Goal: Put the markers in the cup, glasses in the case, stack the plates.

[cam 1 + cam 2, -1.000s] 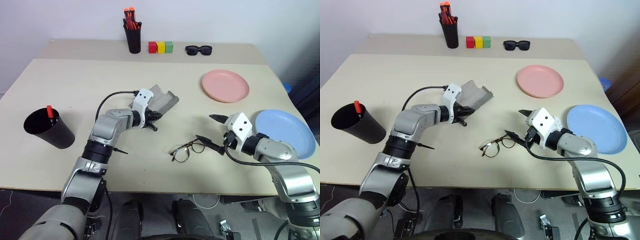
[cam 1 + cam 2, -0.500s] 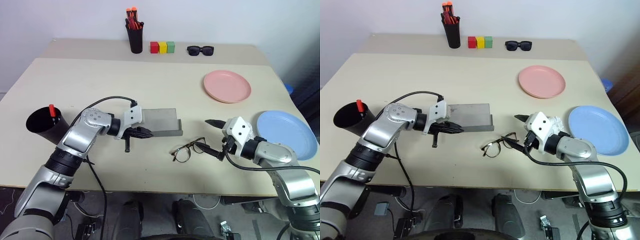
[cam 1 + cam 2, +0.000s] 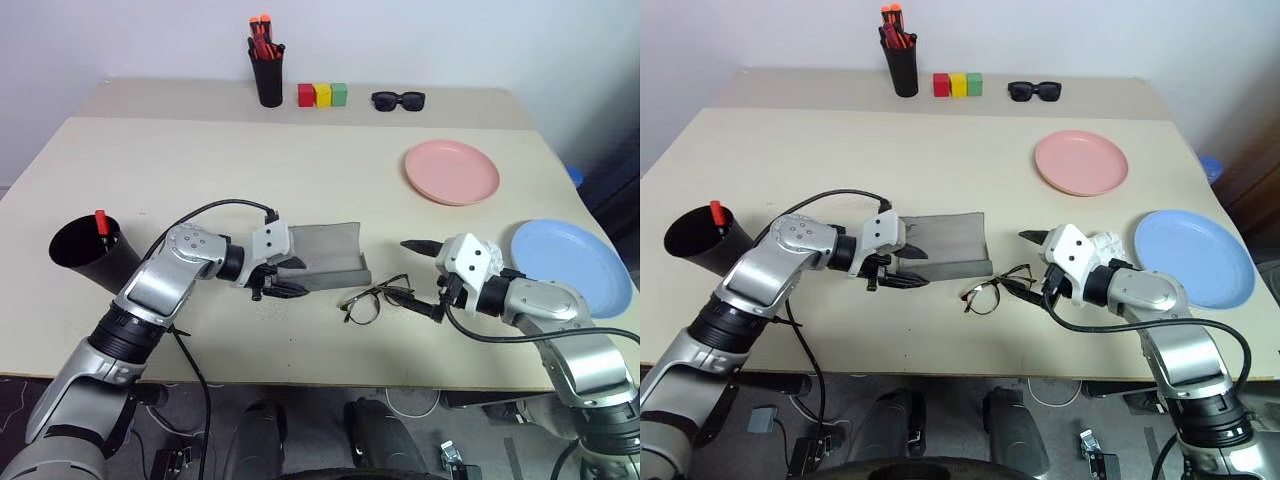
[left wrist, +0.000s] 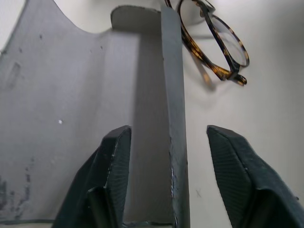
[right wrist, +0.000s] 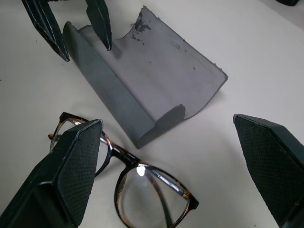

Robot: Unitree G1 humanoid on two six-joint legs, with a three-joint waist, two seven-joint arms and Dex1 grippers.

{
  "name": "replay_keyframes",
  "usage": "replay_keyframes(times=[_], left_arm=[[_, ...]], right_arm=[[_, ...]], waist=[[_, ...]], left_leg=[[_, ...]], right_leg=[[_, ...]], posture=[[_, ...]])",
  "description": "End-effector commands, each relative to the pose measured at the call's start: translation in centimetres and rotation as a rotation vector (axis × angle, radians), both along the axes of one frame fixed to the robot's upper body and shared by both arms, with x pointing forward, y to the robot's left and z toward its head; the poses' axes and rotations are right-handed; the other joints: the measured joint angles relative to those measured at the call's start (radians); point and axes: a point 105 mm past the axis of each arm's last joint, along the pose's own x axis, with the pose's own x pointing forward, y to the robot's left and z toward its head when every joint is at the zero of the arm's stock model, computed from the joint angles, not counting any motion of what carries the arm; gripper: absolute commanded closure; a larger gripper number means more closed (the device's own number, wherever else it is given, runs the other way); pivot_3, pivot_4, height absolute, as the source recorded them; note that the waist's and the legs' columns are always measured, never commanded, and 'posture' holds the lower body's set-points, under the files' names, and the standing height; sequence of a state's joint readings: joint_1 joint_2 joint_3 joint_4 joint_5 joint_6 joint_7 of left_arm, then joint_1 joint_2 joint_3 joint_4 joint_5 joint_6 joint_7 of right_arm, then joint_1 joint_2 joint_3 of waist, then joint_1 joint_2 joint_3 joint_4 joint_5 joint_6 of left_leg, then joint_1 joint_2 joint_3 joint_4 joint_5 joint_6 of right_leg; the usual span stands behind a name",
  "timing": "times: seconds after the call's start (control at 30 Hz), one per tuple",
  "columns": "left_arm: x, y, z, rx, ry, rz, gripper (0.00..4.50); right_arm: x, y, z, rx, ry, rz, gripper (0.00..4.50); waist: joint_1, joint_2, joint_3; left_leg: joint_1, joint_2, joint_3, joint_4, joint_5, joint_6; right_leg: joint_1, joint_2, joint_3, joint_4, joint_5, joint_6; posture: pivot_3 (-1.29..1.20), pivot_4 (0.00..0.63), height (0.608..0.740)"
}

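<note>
The grey case [image 3: 322, 256] lies open on the table, lid tipped back. My left gripper [image 3: 283, 284] is open, its fingers [image 4: 115, 156] astride the case's front wall [image 4: 174, 118] without gripping it. The glasses [image 3: 377, 300] rest on the table just right of the case. Over their right side hangs my right gripper [image 3: 1018, 262], open wide, one finger [image 5: 76, 171] beside a lens. The black cup [image 3: 86, 256] stands upright at the left edge with a red marker [image 3: 101, 221] in it. A pink plate [image 3: 451, 171] and a blue plate [image 3: 571, 264] lie apart at the right.
Along the far edge stand a black pen pot [image 3: 268, 80] with orange-tipped pens, three coloured blocks [image 3: 321, 95] and black sunglasses [image 3: 398, 99]. The table's front edge runs close below the case and the glasses.
My left gripper brought the case back toward the front edge, set it down beside the glasses, then parted its fingers and let go. The right gripper has stayed over the glasses.
</note>
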State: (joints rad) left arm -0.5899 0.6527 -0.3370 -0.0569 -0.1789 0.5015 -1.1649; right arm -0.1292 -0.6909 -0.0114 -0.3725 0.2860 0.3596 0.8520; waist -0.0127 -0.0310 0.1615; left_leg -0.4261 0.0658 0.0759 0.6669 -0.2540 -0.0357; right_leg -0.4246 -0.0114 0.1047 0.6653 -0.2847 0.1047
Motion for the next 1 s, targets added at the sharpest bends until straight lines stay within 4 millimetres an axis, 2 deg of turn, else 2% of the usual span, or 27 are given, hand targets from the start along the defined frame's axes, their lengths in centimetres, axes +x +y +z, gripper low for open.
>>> replay_keyframes(times=[0.03, 0.1, 0.2, 0.27, 0.37, 0.43, 0.53, 0.7, 1.0], left_arm=[[0.4, -0.1, 1.9, -0.073, -0.075, 0.028, 2.24], [0.8, 0.0, 2.8, -0.112, -0.118, 0.044, 2.24], [1.2, 0.4, 5.5, -0.223, -0.209, 0.105, 2.24], [0.9, 1.0, 6.2, -0.248, -0.257, 0.134, 2.24], [0.3, 1.7, 5.9, -0.225, -0.290, 0.161, 2.24], [-0.9, 2.5, 5.2, -0.218, -0.299, 0.181, 2.24], [-2.6, 3.0, 4.9, -0.273, -0.286, 0.235, 2.24], [-4.7, 3.8, 3.6, -0.330, -0.269, 0.331, 2.24], [-6.4, 4.2, 0.3, -0.310, -0.212, 0.407, 2.24]], right_arm=[[0.2, -0.1, 1.0, -0.040, -0.057, 0.017, 0.00], [0.4, -0.3, 1.1, -0.070, -0.067, 0.017, 0.00], [0.2, -0.3, 1.2, -0.168, -0.103, 0.061, 0.00], [0.1, -0.2, 1.2, -0.224, -0.133, 0.088, 0.00], [0.0, 0.0, 1.2, -0.285, -0.173, 0.112, 0.00], [0.1, 0.4, 1.2, -0.341, -0.216, 0.138, 0.00], [0.4, 0.6, 1.0, -0.437, -0.281, 0.151, 0.00], [-0.2, 1.1, 0.4, -0.519, -0.327, 0.208, 0.00], [0.2, 1.3, -0.4, -0.616, -0.386, 0.229, 0.00]], waist=[[0.000, 0.000, 0.000], [0.000, 0.000, 0.000], [-0.001, 0.000, 0.000], [-0.003, 0.000, 0.000], [-0.004, 0.000, 0.000], [-0.006, 0.000, 0.000], [-0.005, 0.000, 0.000], [0.001, 0.000, 0.000], [-0.003, 0.000, 0.000]], left_leg=[[0.000, 0.000, 0.000, 0.000, 0.000, 0.000], [0.000, 0.000, 0.000, 0.000, 0.000, 0.000], [0.000, 0.000, 0.000, 0.000, 0.000, 0.000], [0.000, 0.000, 0.000, 0.000, 0.000, 0.000], [0.000, 0.000, 0.000, 0.000, 0.000, 0.000], [0.000, 0.000, 0.000, 0.000, 0.000, 0.000], [0.000, 0.001, 0.000, 0.000, 0.000, 0.000], [0.001, 0.001, 0.001, 0.000, 0.000, 0.000], [0.002, 0.001, 0.001, 0.000, 0.000, 0.000]], right_leg=[[0.000, 0.000, 0.000, 0.000, 0.000, 0.000], [0.000, 0.000, 0.000, 0.000, 0.000, 0.000], [0.000, 0.000, 0.000, 0.000, 0.000, 0.000], [0.000, 0.000, 0.000, 0.000, 0.000, 0.000], [0.000, 0.000, 0.000, 0.000, 0.000, 0.000], [0.000, 0.000, 0.000, 0.000, 0.000, 0.000], [0.000, 0.000, 0.000, 0.000, 0.000, 0.000], [0.000, -0.001, 0.000, 0.000, -0.001, -0.002], [0.001, -0.001, 0.000, 0.000, -0.001, -0.003]], posture=[[0.00, 0.150, 0.725], [0.00, 0.150, 0.725], [0.00, 0.150, 0.725], [0.00, 0.150, 0.725], [0.00, 0.150, 0.725], [0.00, 0.150, 0.725], [0.00, 0.150, 0.725], [0.00, 0.150, 0.725], [0.00, 0.150, 0.725]])
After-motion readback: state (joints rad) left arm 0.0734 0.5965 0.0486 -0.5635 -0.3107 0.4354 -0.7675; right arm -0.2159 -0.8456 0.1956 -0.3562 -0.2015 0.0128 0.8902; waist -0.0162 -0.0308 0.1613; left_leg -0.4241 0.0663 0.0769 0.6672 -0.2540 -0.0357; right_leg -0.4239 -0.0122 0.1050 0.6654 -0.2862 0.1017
